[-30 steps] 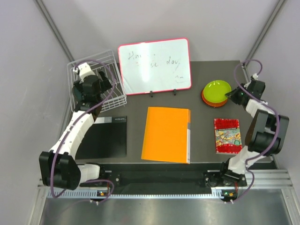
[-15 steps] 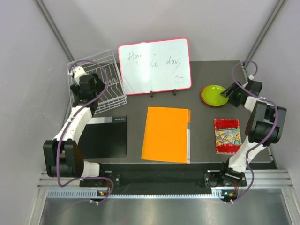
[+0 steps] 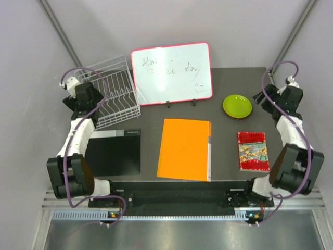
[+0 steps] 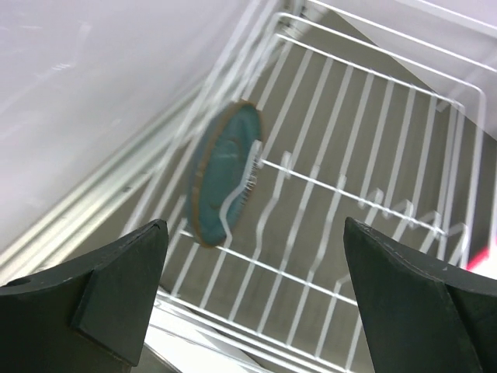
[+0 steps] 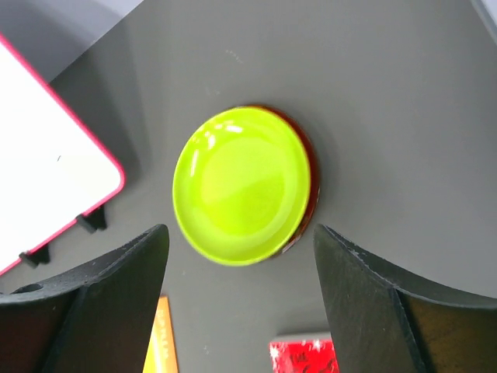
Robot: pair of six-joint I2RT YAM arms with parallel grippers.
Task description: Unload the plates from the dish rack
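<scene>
- White wire dish rack [image 3: 112,94] sits at the far left corner of the dark table [image 3: 229,135], its left side near the wall, its right side just beside the pink-framed whiteboard [image 3: 171,73]
- One dark teal round plate [image 4: 225,175] stands on edge between the rack's tines, on the wall side; the other slots in view are bare
- Left jaws spread wide, holding nothing, above the rack's left edge
- One lime green round plate [image 5: 242,196] lies on a stack near the far right; a dark red rim [image 5: 309,167] shows beneath; how many lie under it I cannot tell; bare table rings the stack
- Right jaws spread wide, empty, by the table's right edge, apart from the stack
- One orange folder [image 3: 186,149], one black notebook [image 3: 114,152], one red patterned booklet [image 3: 252,151]; all lie well apart
</scene>
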